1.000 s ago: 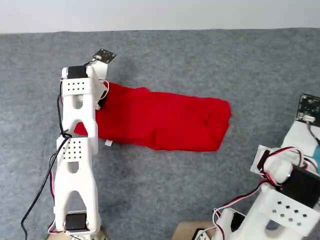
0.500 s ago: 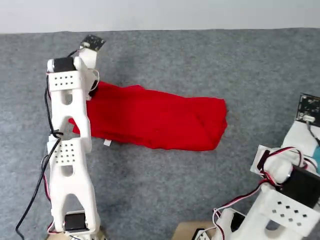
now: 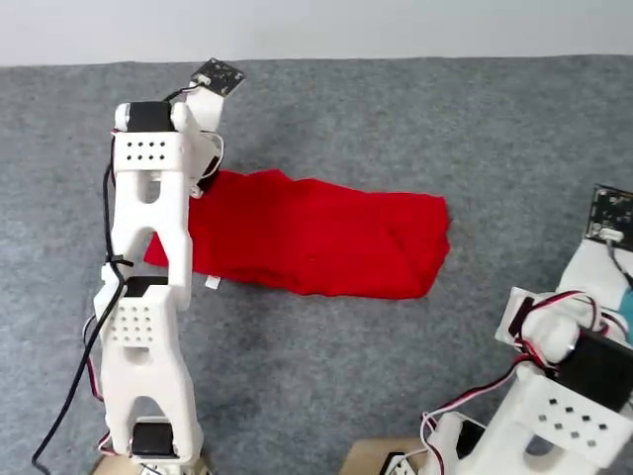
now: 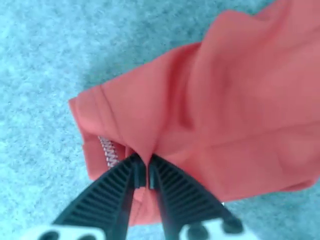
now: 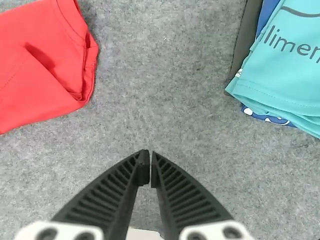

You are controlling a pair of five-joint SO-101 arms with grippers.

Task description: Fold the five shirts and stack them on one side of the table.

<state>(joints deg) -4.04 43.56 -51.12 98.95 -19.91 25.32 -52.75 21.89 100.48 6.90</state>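
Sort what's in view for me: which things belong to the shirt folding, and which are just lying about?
Job:
red shirt, pinched in the left gripper
teal shirt lying on a blue shirt
right gripper, shut, over the grey mat

Lying about:
nothing that I can see

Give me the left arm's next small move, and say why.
Probably let go of the pinched end and grip it again. The left gripper is shut on the edge of the red shirt, which lies flat as a long band that looks only partly folded.
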